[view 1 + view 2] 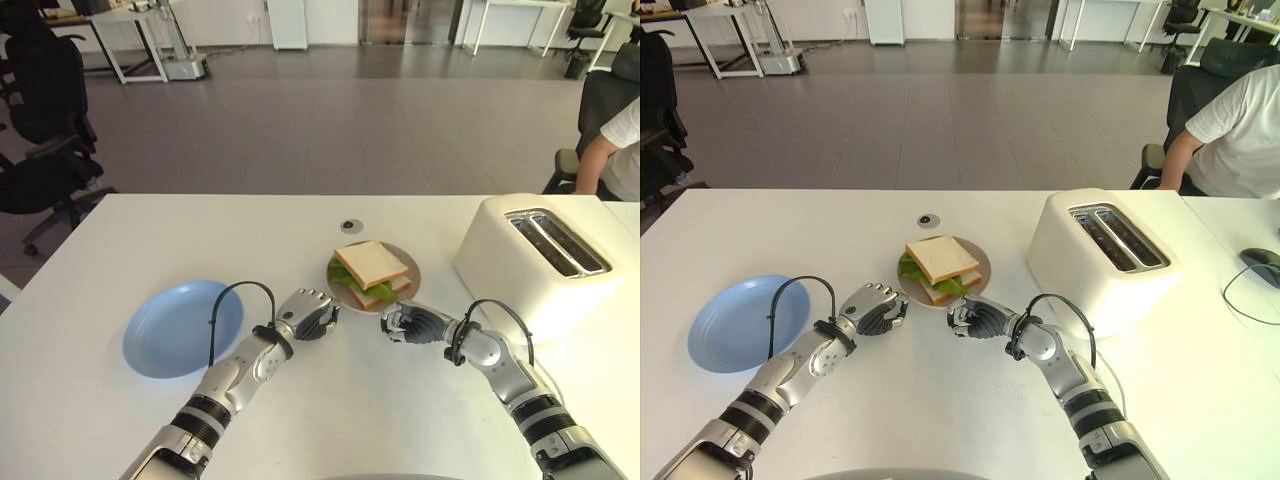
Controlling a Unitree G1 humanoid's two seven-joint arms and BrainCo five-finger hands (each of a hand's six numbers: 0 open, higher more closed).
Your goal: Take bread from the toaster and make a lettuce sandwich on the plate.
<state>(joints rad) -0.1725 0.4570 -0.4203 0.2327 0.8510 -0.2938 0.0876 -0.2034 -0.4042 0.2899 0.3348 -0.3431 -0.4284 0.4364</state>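
Sandwich [370, 266] on plate [414, 281] — left hand [308, 314], right hand [410, 323] curled beside it.

The toaster [500, 265] on the right has a smooth white shell with a soft sheen, plastic by the look of it, and its slots [556, 243] are rimmed in shiny metal. The table [370, 410] is plain matt white. The blue plate [180, 325] on the left is smooth and slightly glossy. The bread [372, 262] looks soft and matt, the lettuce [343, 274] a bit waxy. The left hand [308, 313] and right hand [412, 323] have a hard, glossy dark-and-silver casing.
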